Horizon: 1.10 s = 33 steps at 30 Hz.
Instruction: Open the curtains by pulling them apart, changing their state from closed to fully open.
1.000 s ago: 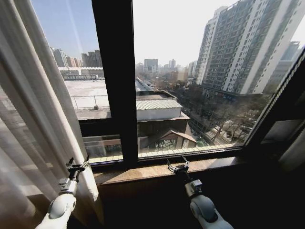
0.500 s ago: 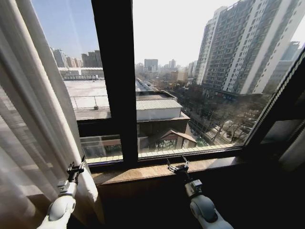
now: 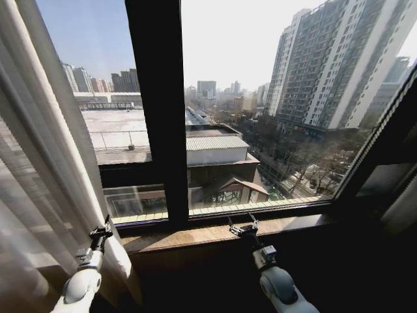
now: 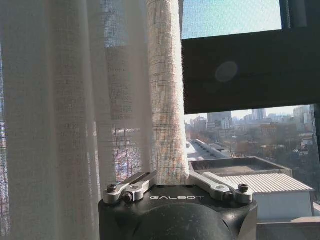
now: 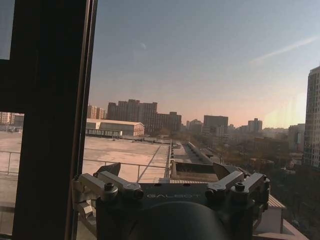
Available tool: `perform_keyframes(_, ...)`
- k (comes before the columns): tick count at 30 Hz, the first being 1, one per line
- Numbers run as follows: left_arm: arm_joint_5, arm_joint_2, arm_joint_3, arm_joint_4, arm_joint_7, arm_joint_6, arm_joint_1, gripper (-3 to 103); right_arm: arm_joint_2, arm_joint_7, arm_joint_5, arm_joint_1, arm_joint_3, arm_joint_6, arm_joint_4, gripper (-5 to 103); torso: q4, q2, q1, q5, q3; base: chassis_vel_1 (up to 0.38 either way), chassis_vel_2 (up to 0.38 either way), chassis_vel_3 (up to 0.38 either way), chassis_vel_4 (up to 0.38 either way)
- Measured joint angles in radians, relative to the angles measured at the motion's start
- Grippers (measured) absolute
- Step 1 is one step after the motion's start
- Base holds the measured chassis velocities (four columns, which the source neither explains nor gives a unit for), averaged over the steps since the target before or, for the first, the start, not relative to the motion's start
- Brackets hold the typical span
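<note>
Leftward travel of the left gripper (image 3: 103, 229) is seen against the picture of a second ago, and the curtain's (image 3: 45, 169) free edge has been carried with it, so that a wider strip of glass is bared beside the mullion (image 3: 156, 111). No change is seen in the right arm.

Nearest, in the left wrist view, the left gripper (image 4: 172, 179) is closed on the curtain (image 4: 75, 110): the hemmed edge fold is pinched between the two fingers (image 4: 131, 186) and rises straight up from them. Sheer pleats hang on one side of that fold (daylight passes through them), and bare window lies on the other.

In the head view the curtain is gathered at the left of the window, its lower end bunched just beside the left gripper, near the left end of the sill (image 3: 215, 231). Between the curtain edge and the mullion the pane is uncovered.

The right gripper (image 3: 242, 228) is held low over the sill, just right of the mullion's foot, well apart from the curtain. In the right wrist view its (image 5: 170, 182) fingers are spread wide and nothing is held between them. The large right pane is uncovered as far as the dark frame at the right.

Farther off, beyond the glass, flat roofs and tower blocks are seen.
</note>
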Motion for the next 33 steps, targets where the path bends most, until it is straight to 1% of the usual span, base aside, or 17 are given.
perform_keyframes(8,0.0,0.003,-0.009,0.004,0.005,-0.005,0.001,0,0.0,0.0,0.0,0.0,0.0,0.0,0.0,100,0.0,0.0,0.0,0.0001,0.0,0.103,0.056,-0.099,-0.07)
perform_keyframes(15,0.002,-0.003,-0.011,0.006,0.005,-0.01,0.002,0,0.0,0.0,0.0,0.0,0.0,0.0,0.0,100,0.0,0.0,0.0,-0.0002,0.0,0.244,0.17,-0.223,-0.17)
perform_keyframes(18,0.003,-0.004,-0.013,0.007,0.005,-0.012,0.003,0,0.0,0.0,0.0,0.0,0.0,0.0,0.0,100,-0.0001,0.0,0.0,0.0003,0.0,0.318,0.218,-0.348,-0.214)
perform_keyframes(23,0.004,-0.005,-0.019,0.008,0.007,-0.017,0.006,0,0.0,0.0,0.0,0.0,0.0,0.0,0.0,100,0.0,0.0,0.0,-0.0001,0.0,0.412,0.211,-0.426,-0.191)
perform_keyframes(33,0.004,-0.005,-0.036,0.012,0.007,-0.029,0.017,0,0.0,0.0,0.0,0.0,0.0,0.0,0.0,100,0.0001,0.0,0.0,0.0,0.0,0.51,0.207,-0.509,-0.213)
